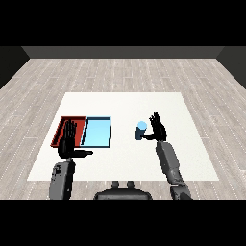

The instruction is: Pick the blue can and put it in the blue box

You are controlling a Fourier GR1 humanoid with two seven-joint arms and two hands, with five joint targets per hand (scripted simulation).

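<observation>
The left hand (67,142), fingers straight and spread, hovers over the shallow, glossy red tray (61,129); just right of its fingertips lies the flat light blue tray (97,132). The smooth blue cylindrical can (140,130) stands on the matte white table (192,158), just left of the right hand (157,129), whose relaxed fingers have not yet wrapped it. The reach looks nearly done; next they should curl round it.

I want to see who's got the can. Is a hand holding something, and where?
Nothing is held yet. The right hand is open just beside the blue can. The left hand is open too.
</observation>
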